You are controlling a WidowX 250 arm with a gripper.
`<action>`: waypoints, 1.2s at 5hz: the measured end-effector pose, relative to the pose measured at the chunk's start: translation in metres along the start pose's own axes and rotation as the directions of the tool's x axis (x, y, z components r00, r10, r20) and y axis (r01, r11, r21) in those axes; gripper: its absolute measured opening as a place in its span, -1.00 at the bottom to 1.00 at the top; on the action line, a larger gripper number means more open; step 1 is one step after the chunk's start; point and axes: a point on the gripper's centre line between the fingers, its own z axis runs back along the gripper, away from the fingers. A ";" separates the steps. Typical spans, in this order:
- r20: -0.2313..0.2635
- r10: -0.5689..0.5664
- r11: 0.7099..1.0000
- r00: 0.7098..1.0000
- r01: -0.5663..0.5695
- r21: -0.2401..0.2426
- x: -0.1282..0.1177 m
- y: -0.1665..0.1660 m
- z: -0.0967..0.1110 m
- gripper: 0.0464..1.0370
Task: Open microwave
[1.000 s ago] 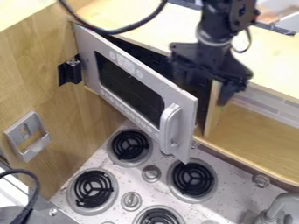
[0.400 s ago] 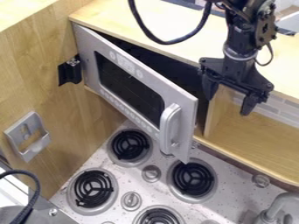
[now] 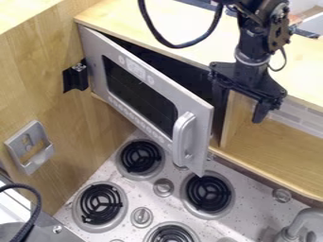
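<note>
- Silver-grey microwave door (image 3: 197,106) stands open, swung out at an angle from its left side, its free edge hanging over the stove (image 3: 183,172).
- Its dark window (image 3: 140,90) faces the front, and its upright, rounded handle (image 3: 182,137) sits near the free edge.
- Behind the door, the black interior (image 3: 183,73) of the microwave shows between the door's top edge and the wooden top (image 3: 183,33).
- The black gripper (image 3: 238,113) hangs down to the right of the door, in front of the wooden top's edge, apart from the handle; its two fingers (image 3: 260,112) are spread wide, with nothing held between them.
- One finger is in front of the dark opening; the other is to the right of the wooden divider (image 3: 231,118), over the open shelf (image 3: 277,142).
- A black cable (image 3: 174,46) loops down from the arm over the wooden top.
- Black coil burners (image 3: 140,157) and round knobs (image 3: 163,187) cover the speckled stove, with a grey faucet (image 3: 306,218) at the lower right.
- On the left wooden panel (image 3: 38,85) are a black bracket (image 3: 75,79), beside the door, and a grey metal fixture (image 3: 39,158) lower down.
</note>
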 end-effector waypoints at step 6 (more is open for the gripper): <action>-0.183 0.350 0.934 0.919 -0.328 0.138 -0.044 0.089 -0.039 0.92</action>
